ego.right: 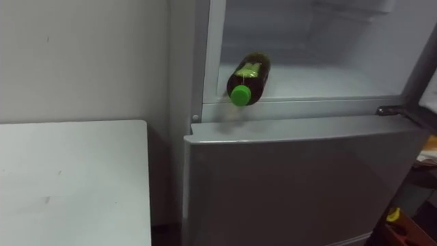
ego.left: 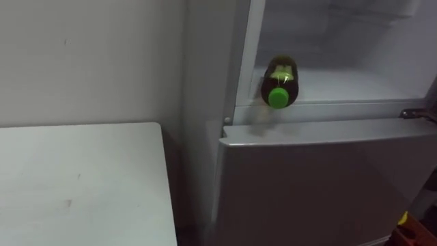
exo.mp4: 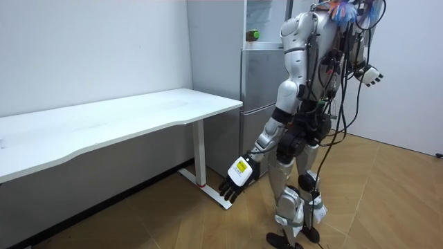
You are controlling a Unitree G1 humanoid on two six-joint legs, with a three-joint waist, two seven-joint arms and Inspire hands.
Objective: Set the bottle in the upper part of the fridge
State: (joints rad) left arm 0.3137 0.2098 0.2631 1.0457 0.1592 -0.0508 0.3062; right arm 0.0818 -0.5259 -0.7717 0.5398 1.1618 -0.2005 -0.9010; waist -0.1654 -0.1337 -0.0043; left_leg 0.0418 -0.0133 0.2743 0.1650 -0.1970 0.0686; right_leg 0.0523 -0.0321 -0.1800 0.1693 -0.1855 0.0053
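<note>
Left hand (exo.mp4: 235, 181) hangs low beside the robot's thigh, towards the bottom centre of the room view, fingers loose and apart with nothing in them. The right hand (exo.mp4: 371, 75) is raised at the upper right of that view, clear of the fridge; whether it is spread or curled I cannot tell from here.

The bottle (ego.left: 280, 82) already lies on its side in the upper fridge (ego.left: 355, 85), top centre of the left eye view. Its green cap (ego.left: 278, 97) points out towards the robot and sits right at the front lip of the shelf. Below it the lower door (ego.left: 321, 178) is closed, and the white counter (ego.left: 75, 184) fills the lower left.

To my eye the placing is done, and what remains is to settle the bottle and shut the compartment. The cap looks as if it overhangs the lip a little, so I would have a hand press flat on the cap and slide the bottle straight back along its own length. A sideways touch would likely set a round bottle rolling along the shelf or out over the edge. Once the cap is well inside the lip, the upper door can be swung in from the right side of the frame, near the hinge (ego.left: 413, 113), slowly enough that the bottle is not jolted.
</note>
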